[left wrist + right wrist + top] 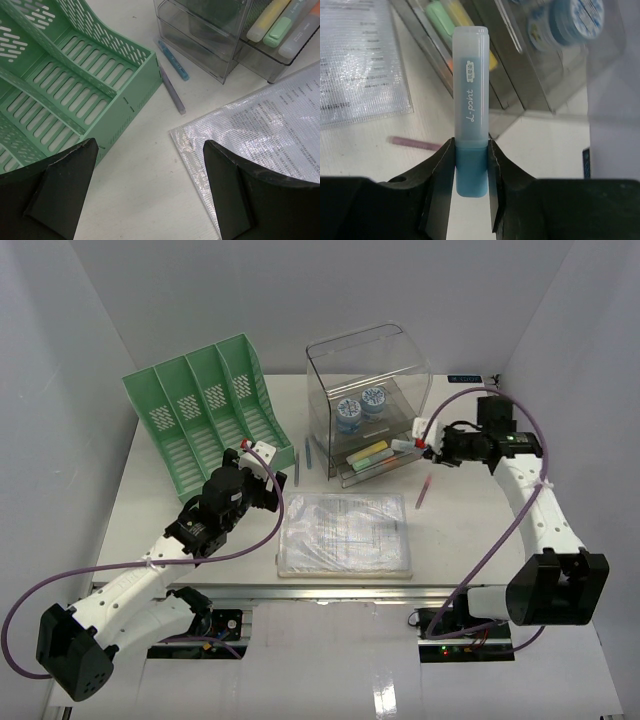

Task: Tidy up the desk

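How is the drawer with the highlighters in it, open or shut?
Open. The drawer sticks out in front of the clear box, and the highlighters lie uncovered inside it.

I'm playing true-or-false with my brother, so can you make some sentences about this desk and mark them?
1. The right gripper holds a blue highlighter. True.
2. The left gripper is squeezing a pen. False: it is open and holds nothing.
3. The green file rack is full of papers. False: no papers show in its slots.
4. A yellow highlighter lies in a drawer of the clear drawer box. True.
5. A pink pen lies on the desk. True.
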`<move>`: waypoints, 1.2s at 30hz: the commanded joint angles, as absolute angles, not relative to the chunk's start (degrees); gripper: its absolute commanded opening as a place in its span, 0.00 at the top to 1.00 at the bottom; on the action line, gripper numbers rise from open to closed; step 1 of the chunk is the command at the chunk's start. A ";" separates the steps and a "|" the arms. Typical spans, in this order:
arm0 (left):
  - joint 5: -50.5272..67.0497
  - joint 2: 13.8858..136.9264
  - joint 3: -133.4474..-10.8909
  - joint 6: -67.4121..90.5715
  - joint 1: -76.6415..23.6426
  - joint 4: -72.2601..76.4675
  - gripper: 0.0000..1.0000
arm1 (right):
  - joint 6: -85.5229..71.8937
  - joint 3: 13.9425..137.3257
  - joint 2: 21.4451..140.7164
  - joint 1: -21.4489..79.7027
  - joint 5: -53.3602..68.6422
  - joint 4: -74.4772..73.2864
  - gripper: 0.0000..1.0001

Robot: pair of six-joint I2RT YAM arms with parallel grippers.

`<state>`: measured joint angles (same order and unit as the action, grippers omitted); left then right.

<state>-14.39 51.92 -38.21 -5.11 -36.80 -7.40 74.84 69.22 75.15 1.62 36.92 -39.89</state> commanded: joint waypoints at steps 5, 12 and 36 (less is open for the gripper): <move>-16.79 50.68 -37.50 -5.61 -36.31 -6.37 0.02 | 98.21 72.10 81.83 20.72 16.50 -38.73 0.92; -16.53 50.80 -37.52 -5.71 -36.30 -6.24 0.02 | 98.63 76.77 90.17 25.64 8.13 -32.31 0.91; -15.06 49.71 -37.92 -5.54 -36.30 -6.50 0.02 | 106.14 69.67 86.38 24.52 23.65 -56.53 0.92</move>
